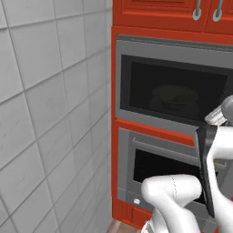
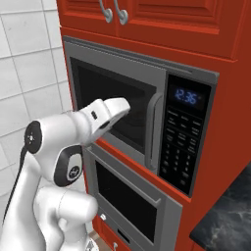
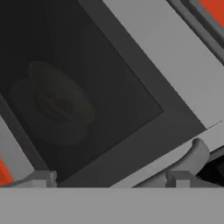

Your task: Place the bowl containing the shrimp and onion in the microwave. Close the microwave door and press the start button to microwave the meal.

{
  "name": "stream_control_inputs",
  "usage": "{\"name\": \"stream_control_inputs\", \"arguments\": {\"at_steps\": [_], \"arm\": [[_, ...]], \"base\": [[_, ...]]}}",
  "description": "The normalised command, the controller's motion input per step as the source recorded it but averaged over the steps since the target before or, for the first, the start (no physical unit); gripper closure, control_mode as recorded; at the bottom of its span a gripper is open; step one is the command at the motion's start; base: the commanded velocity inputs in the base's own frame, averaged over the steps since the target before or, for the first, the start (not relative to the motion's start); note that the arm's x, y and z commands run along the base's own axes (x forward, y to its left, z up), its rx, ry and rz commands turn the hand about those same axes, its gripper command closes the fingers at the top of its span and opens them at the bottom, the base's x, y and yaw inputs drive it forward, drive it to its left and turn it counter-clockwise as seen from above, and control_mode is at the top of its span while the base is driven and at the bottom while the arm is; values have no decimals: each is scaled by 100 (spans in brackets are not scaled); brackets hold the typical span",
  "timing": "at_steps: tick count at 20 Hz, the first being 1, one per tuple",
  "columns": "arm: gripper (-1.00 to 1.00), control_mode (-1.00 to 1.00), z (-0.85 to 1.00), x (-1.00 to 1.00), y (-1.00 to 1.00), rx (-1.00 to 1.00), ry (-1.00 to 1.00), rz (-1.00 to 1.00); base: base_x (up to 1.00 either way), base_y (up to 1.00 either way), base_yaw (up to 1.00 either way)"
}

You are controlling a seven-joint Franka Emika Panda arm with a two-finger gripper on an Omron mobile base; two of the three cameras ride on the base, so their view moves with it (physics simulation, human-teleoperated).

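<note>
We are holding the end effector [image 3: 107,180] wide open and empty just before the shut door [image 2: 117,110], and the bowl [image 1: 175,96] is sitting dimly inside the microwave [image 2: 147,108] behind the glass.

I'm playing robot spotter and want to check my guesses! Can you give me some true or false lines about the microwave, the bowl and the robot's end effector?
1. The microwave door is shut. True.
2. The bowl sits inside the microwave, dimly seen through the dark glass. True.
3. The end effector is squeezing the door handle. False: its fingers are spread wide and hold nothing; the handle lies beside one fingertip.
4. The microwave's button panel is left of the door. False: it is right of the door, under the blue clock.
5. The oven below the microwave is hanging open. False: its door is closed.
</note>
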Motion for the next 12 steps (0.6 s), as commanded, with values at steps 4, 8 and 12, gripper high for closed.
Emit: {"name": "stream_control_inputs", "arguments": {"at_steps": [4,8,12], "arm": [[-100,-100,56,-100,-3,-20,-33,-1],[-100,-100,38,-100,-8,-25,-12,0],[-100,-100,20,-100,-6,-26,6,6]], "base": [[0,0,0],[0,0,0],[0,0,0]]}}
